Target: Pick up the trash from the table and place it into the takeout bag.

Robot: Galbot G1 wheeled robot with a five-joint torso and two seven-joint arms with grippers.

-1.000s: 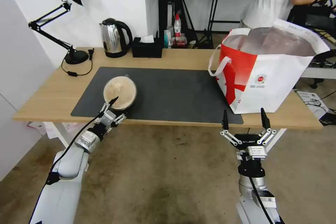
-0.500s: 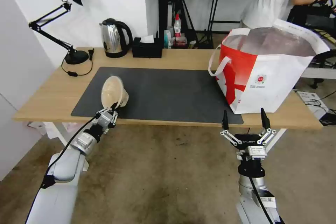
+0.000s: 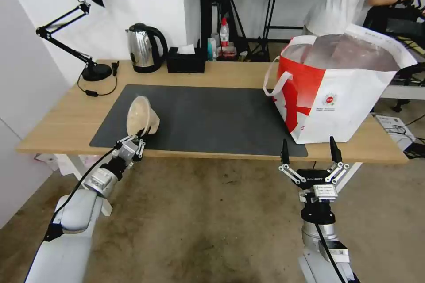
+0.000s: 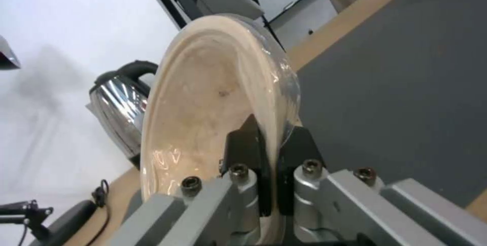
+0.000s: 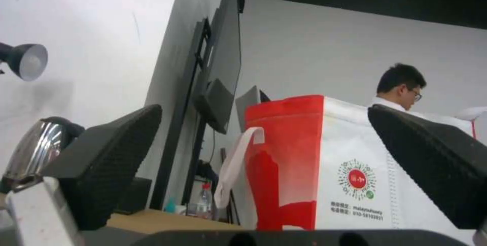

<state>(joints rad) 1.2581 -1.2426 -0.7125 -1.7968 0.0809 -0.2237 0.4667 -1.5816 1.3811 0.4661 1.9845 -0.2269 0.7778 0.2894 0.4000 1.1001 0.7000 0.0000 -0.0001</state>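
Head view, counts: one open, empty tan bowl (image 3: 141,114), one takeout bag (image 3: 338,86), one kettle (image 3: 142,47), one tissue box (image 3: 186,59), one desk lamp (image 3: 82,26), two grippers. Left gripper (image 3: 141,135) sits at the near edge of the table (image 3: 66,119), over the near left corner of the dark mat (image 3: 212,117); its two fingers are pinched on the bowl's rim. Bowl is tipped on edge, open mouth facing the robot's left. Left wrist view: both black fingertips (image 4: 246,147) press either side of the rim, kettle behind. Bag stands upright at the table's right end, mouth open, well apart from the bowl. Right gripper (image 3: 310,152) is held above table height at the front edge near the bag, fingers spread wide, holding nothing.
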